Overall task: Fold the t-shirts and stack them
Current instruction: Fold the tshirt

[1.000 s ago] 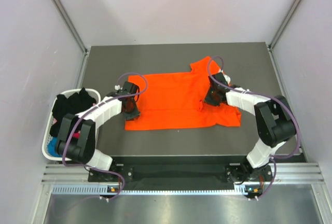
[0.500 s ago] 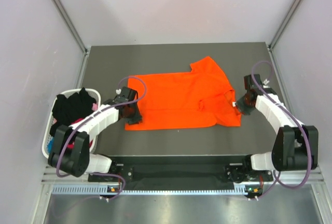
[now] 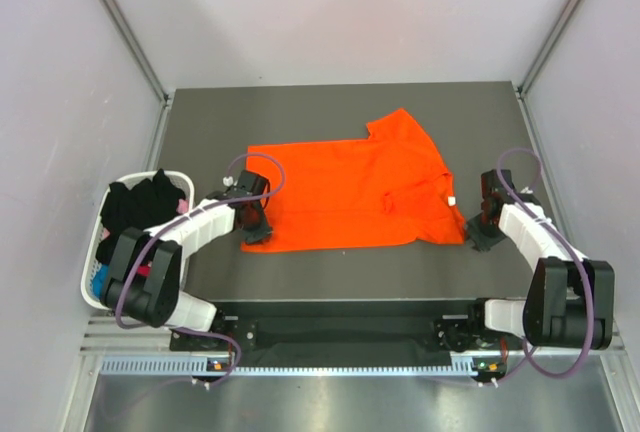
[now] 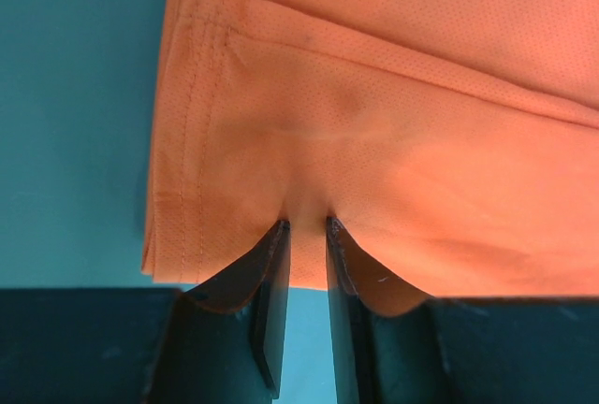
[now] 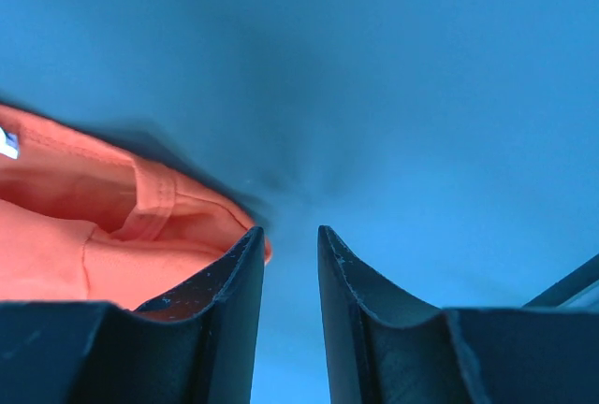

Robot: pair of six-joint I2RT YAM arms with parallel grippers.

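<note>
Orange cloth meets the left gripper (image 4: 306,226) right at its tips. The jaws stand a narrow slot apart, with bare table (image 4: 75,95) showing through the slot nearer the wrist. The orange shirt (image 4: 393,123) puckers slightly just ahead of the tips. Whether the edge is pinched or only touched cannot be told. A stitched hem runs to the gripper's left, ending at a corner of the shirt.

The right gripper (image 5: 290,231) is also parted by a narrow slot and holds nothing; only table shows between its jaws. The shirt lies just beside its left finger, showing a hemmed opening, with a white label (image 5: 7,142) further left.

Procedure, as judged: the step appears to be taking hold of the shirt's near edge at both ends for a fold.
1. Left: seat every layer well between the pads before closing.
2. Right: shift toward the cloth, slide one finger under the edge, then close.
3. Lift both ends together and level, so the cloth does not drag or skew.

Hard to make out: the contact at the left pads is covered by the cloth. The shirt's underside and layer count are hidden. Outboard of the left arm, a white basket (image 3: 165,173) holds more shirts (image 3: 140,207), with black on top and scraps of other colours beneath; their number cannot be told.
</note>
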